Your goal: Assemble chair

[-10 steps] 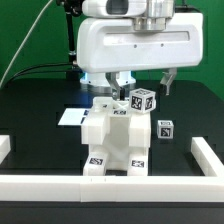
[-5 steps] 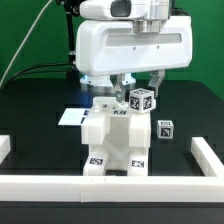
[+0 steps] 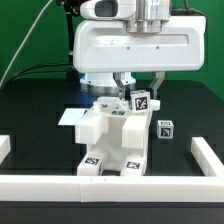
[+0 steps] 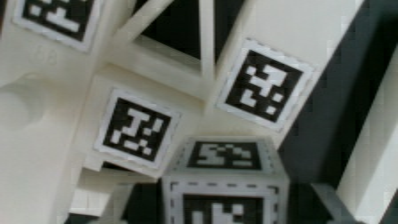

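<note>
The chair's joined white parts point(image 3: 113, 142) stand in the middle of the black table with tags on their front. My gripper point(image 3: 143, 88) hangs right over their top at the exterior view's right and is shut on a small tagged white cube point(image 3: 141, 101) that sits against the top of the assembly. In the wrist view the cube point(image 4: 221, 190) lies between my dark fingers point(image 4: 342, 203), with the tagged slab and frame pieces point(image 4: 134, 125) right behind it. A second small tagged cube point(image 3: 166, 129) lies loose on the table to the exterior view's right.
The marker board point(image 3: 68, 117) lies flat behind the assembly at the exterior view's left. Long white border bars run along the front point(image 3: 110, 186), the left point(image 3: 4, 148) and the right point(image 3: 211, 156). A green wall and cables stand behind.
My gripper has turned with the cube in it, so the cube's tag face looks wider. The chair assembly has twisted slightly, its base shifting toward the exterior view's left.
</note>
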`<state>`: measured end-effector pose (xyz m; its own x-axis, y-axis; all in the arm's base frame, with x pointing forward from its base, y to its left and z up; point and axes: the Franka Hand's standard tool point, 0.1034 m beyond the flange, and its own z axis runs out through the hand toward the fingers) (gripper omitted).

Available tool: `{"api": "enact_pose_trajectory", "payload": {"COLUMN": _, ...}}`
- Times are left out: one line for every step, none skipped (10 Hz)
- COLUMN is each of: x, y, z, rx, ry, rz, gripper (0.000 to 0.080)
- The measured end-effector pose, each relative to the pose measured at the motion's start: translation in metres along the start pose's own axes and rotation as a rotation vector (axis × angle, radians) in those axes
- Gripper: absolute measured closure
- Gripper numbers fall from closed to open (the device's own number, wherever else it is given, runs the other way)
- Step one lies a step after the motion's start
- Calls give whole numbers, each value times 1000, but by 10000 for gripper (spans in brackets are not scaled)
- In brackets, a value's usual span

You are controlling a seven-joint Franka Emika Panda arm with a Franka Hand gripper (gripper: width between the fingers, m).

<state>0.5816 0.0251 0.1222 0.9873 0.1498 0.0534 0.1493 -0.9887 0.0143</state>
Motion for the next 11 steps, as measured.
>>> {"api": "enact_pose_trajectory", "payload": {"x": 2, "y": -3, "z": 0, "rx": -1, "ry": 2, "rz": 131, "gripper": 517}}
{"api": "enact_pose_trajectory", "payload": {"x": 3, "y": -5, "z": 0, "rx": 1, "ry": 1, "rz": 230, "gripper": 517}}
{"api": "enact_pose_trajectory", "payload": {"x": 3, "y": -5, "z": 0, "rx": 4, "ry": 0, "rz": 368, "gripper": 515}}
{"api": "enact_pose_trajectory", "payload": {"x": 3, "y": -5, "z": 0, "rx": 9, "ry": -2, "rz": 463, "gripper": 515}}
{"api": "enact_pose_trajectory", "payload": {"x": 2, "y": -4, "z": 0, "rx": 19, "ry": -4, "rz": 525, "gripper": 515}}
{"api": "enact_pose_trajectory", "payload": {"x": 3, "y": -5, "z": 0, "rx": 21, "ry": -4, "rz": 584, "gripper": 515}}
{"api": "enact_pose_trajectory", "payload": {"x": 3, "y": -5, "z": 1, "rx": 21, "ry": -4, "rz": 599, "gripper": 515}}
{"api": "enact_pose_trajectory", "payload": {"x": 3, "y": -5, "z": 1, "rx": 21, "ry": -4, "rz": 580, "gripper": 335}}
{"api": "enact_pose_trajectory", "payload": {"x": 3, "y": -5, "z": 1, "rx": 21, "ry": -3, "rz": 558, "gripper": 215}}
{"api": "enact_pose_trajectory", "payload": {"x": 3, "y": -5, "z": 1, "rx": 21, "ry": -3, "rz": 559, "gripper": 215}}
{"api": "enact_pose_trajectory", "payload": {"x": 2, "y": -4, "z": 1, "rx": 17, "ry": -3, "rz": 499, "gripper": 163}}
